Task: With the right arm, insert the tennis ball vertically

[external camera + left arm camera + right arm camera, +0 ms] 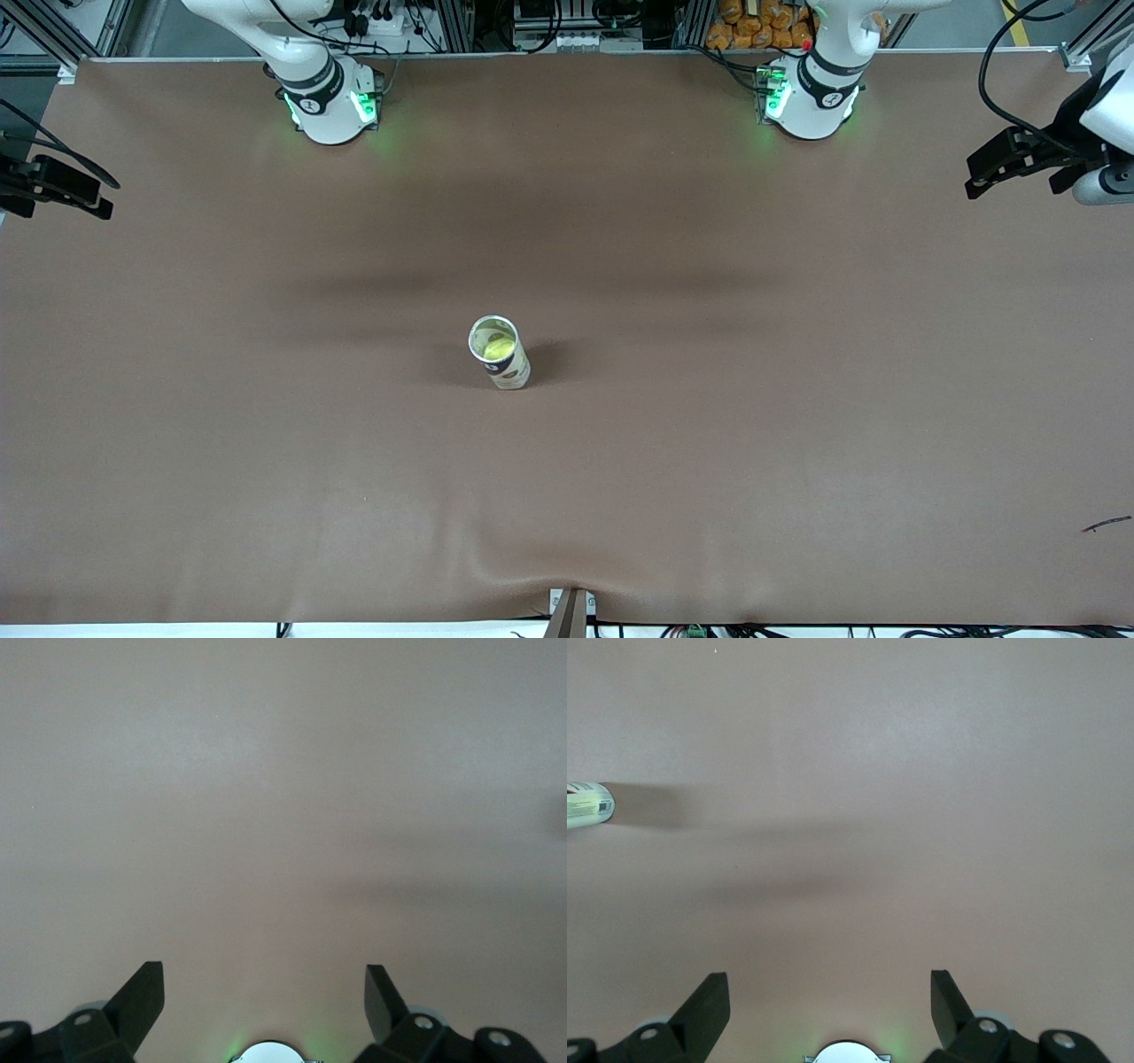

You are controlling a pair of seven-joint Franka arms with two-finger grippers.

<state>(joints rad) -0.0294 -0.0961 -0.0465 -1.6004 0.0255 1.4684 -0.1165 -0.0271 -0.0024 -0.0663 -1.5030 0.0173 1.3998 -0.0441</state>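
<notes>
The brown, cloth-covered worktop [797, 425] carries one object: an upright cylindrical canister with a white-and-dark printed label [499, 352]. It stands near the middle of the worktop, somewhat toward the right arm's end, well apart from both arm bases. Its top is open, and the yellow-green tennis ball [498, 347] sits inside it, below the rim. A shadow of the canister falls on the worktop toward the left arm's end.

The right end effector [829, 997] is held over bare worktop with its two black fingers [707, 1005] spread wide — nothing lies between them. In the right wrist view the lower part of the canister shows at the picture's edge, well apart from the fingers. In the front view this end effector appears at the edge of the picture, at the right arm's end of the worktop.

The left end effector [264, 992] is likewise over bare worktop, fingers [142, 997] spread wide and gripping nothing. In the front view it shows at the left arm's end of the worktop — clear of the canister. Green lights glow on both arm bases.
</notes>
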